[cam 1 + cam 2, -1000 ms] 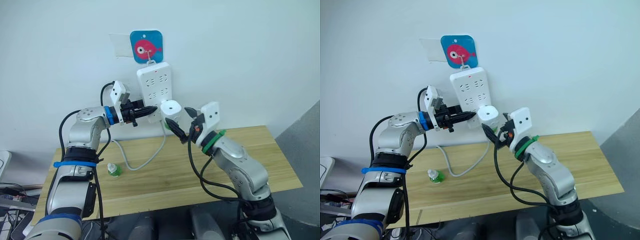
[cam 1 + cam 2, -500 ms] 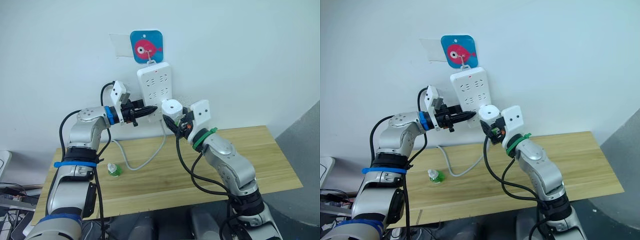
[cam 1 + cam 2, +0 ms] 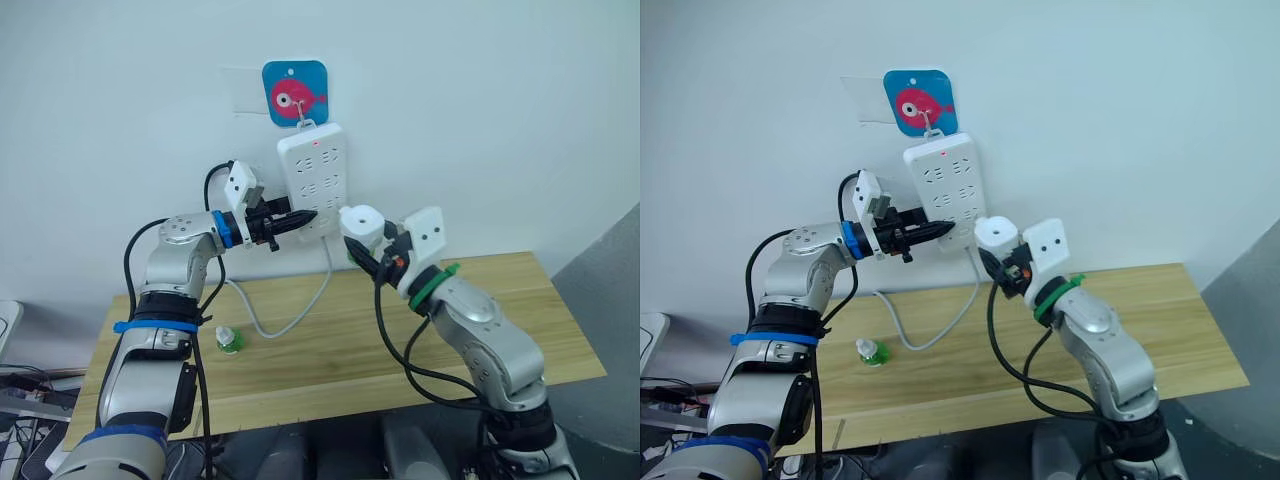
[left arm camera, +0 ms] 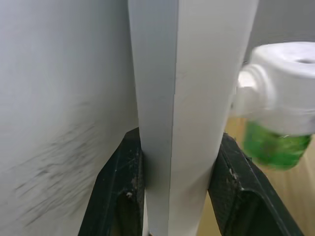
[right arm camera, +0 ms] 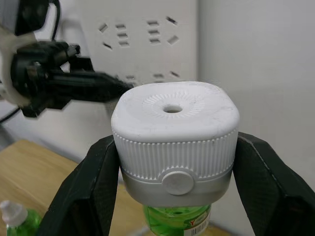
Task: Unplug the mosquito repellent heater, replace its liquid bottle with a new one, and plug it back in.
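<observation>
gripping the power strip (image 3: 313,180), left hand (image 3: 303,217); right hand (image 5: 172,162) clasps heater (image 5: 174,132).

A power strip (image 3: 313,183) hangs on the wall above the surface (image 3: 520,320). The heater (image 3: 362,222) sits right of it. A small bottle (image 3: 228,341) stands on the surface's left.

**No legible text from my station**

I can read no words or numbers. The green liquid bottle (image 5: 178,217) under the white rounded plastic heater (image 5: 174,135) carries a red-and-yellow label, its print too small. The blue square wall sign (image 3: 296,93) shows only a pink fish.
</observation>
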Robot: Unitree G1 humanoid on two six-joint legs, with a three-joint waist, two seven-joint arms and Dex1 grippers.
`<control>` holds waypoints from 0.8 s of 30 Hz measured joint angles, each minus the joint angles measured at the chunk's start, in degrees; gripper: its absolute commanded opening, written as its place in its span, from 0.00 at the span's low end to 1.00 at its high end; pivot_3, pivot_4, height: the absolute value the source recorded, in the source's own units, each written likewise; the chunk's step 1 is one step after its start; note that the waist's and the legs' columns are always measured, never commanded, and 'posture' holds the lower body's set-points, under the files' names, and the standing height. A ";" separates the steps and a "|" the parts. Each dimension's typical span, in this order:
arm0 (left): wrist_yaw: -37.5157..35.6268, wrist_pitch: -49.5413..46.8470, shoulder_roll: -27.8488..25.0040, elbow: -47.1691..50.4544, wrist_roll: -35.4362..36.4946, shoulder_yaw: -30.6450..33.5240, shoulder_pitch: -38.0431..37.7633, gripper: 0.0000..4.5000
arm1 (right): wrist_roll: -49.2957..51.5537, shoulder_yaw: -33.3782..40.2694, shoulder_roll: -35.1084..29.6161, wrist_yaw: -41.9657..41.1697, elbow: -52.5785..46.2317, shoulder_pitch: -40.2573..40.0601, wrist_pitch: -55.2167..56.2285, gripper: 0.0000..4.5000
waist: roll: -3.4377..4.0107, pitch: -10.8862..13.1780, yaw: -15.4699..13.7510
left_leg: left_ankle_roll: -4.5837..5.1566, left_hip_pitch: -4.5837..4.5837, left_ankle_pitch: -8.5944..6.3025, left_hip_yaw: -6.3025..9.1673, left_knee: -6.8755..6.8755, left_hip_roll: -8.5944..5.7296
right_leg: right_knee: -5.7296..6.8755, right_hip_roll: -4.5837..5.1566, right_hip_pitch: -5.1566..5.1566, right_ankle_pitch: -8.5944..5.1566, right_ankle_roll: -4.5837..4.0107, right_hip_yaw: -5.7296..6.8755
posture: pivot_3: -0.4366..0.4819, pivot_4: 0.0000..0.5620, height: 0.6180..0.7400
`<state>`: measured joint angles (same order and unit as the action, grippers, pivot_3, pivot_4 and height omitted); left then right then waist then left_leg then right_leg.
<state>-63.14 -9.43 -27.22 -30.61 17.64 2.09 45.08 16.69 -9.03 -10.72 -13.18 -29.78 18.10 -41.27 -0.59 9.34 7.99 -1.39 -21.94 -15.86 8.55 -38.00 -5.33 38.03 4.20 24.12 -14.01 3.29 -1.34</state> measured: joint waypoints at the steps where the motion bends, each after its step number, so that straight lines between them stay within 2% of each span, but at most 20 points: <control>1: 0.02 0.28 0.04 -0.59 -0.09 0.00 0.22 0.29 | 0.14 0.58 -0.19 -0.02 -0.41 -0.04 -0.29 0.65 | 0.00 0.00 -0.01 | 0.02 0.03 -0.01 0.01 0.00 0.01 | 0.03 -0.01 -0.01 0.01 -0.01 0.02 | 0.26 0.27 1.00; 4: -0.01 1.21 0.06 -1.09 -0.30 -0.05 0.25 0.29 | 0.33 1.43 -0.67 -0.30 -1.52 -0.04 -0.38 0.65 | 0.00 0.00 0.00 | 0.02 0.05 -0.01 0.03 0.00 0.09 | 0.06 -0.05 -0.02 0.01 -0.01 0.08 | 0.27 0.27 1.00; 9: 1.31 0.70 -0.46 -1.07 -0.20 0.61 -0.64 0.66 | 2.22 3.73 0.34 -0.87 -1.58 -1.71 0.00 0.65 | -0.01 -0.01 0.04 | 0.00 0.03 0.00 -0.03 0.01 0.06 | 0.02 -0.04 0.01 0.01 -0.01 0.00 | 0.27 0.27 1.00; 14: 1.51 -1.60 -3.30 3.45 0.31 1.94 -6.65 0.99 | 6.35 8.56 1.94 -2.46 -1.02 -5.31 1.82 0.65 | -0.01 -0.01 0.14 | 0.01 0.03 -0.01 -0.06 0.05 0.09 | 0.03 -0.04 0.05 0.00 -0.01 -0.07 | 0.29 0.27 1.00; 17: 2.43 -2.79 -5.42 11.09 0.42 2.78 -13.81 0.99 | 10.12 12.91 4.77 -1.85 1.64 -6.00 2.00 0.65 | 0.00 -0.02 0.09 | 0.02 0.07 -0.01 -0.11 0.06 0.10 | 0.05 -0.05 0.05 0.01 -0.02 -0.29 | 0.30 0.26 1.00; 19: 3.04 -2.96 -6.06 17.55 0.55 3.23 -20.17 0.99 | 15.29 17.94 9.09 0.05 4.31 -6.00 1.48 0.65 | 0.01 -0.03 -0.05 | 0.02 0.11 -0.01 -0.16 0.11 0.14 | 0.05 -0.10 0.07 0.01 -0.02 -0.53 | 0.31 0.26 1.00; 24: 6.97 -5.01 -2.14 35.07 2.98 1.98 -31.38 0.99 | 33.49 30.69 14.96 5.29 13.38 -5.83 -3.40 0.65 | 0.01 -0.03 -1.61 | 0.26 0.12 -0.16 -0.45 0.07 0.10 | 0.03 -0.08 0.06 0.05 -0.08 -0.77 | 0.34 0.25 1.00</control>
<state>-56.17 -14.44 -29.36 4.46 20.62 4.07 13.69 50.18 21.66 4.24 -7.89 -16.41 12.27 -44.67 -0.58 9.31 6.38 -1.13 -21.82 -16.01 8.10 -37.93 -5.22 38.06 4.12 24.18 -13.96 3.20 -2.11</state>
